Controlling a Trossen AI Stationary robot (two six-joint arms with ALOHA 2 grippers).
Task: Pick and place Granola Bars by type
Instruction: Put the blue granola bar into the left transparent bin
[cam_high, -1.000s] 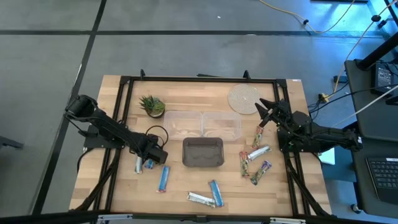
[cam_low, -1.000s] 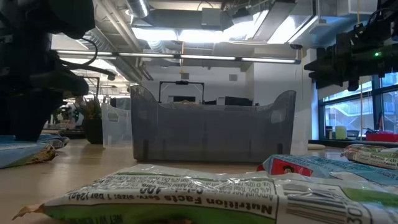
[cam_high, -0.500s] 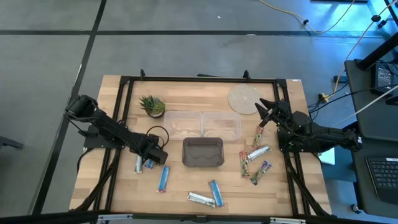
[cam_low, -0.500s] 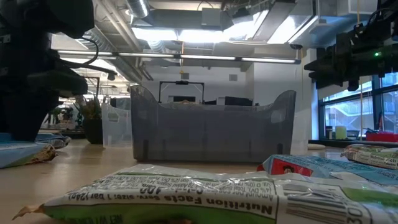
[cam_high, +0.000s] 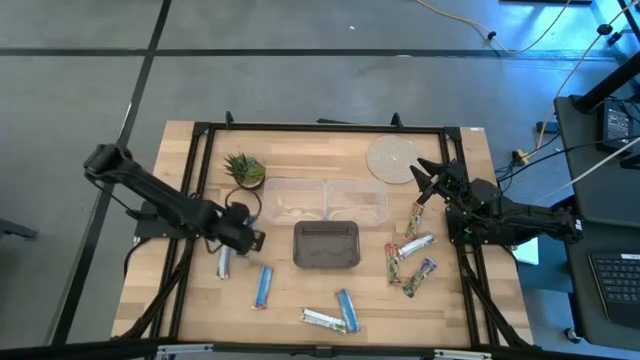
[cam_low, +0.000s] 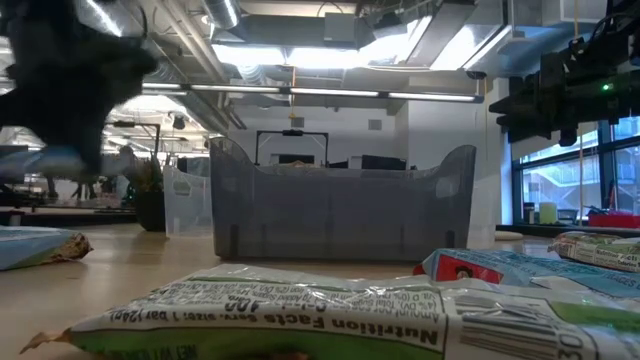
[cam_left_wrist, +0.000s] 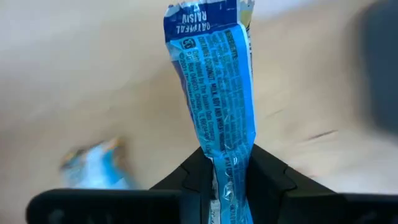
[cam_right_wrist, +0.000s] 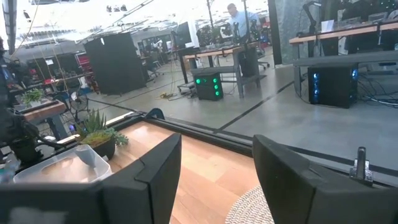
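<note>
- Left gripper: fingers pinched tight on the near end of a blue oatmeal raisin bar; held over the table left of the grey bin.
- Bar axis: long axis straight out from the fingers, free end pointing away from the wrist (label side facing the camera).
- Risk, grip: hold on the bar's body near one end; likely slip or swing of the bar in transit.
- Risk, drop point: clear containers just beyond the grey bin; a loose swinging end may catch a rim or land in the wrong one.
- Remaining bars: another blue bar and a silver-white one flat on the table below.
- Right gripper: fingers half open, empty, near the woven coaster.
</note>
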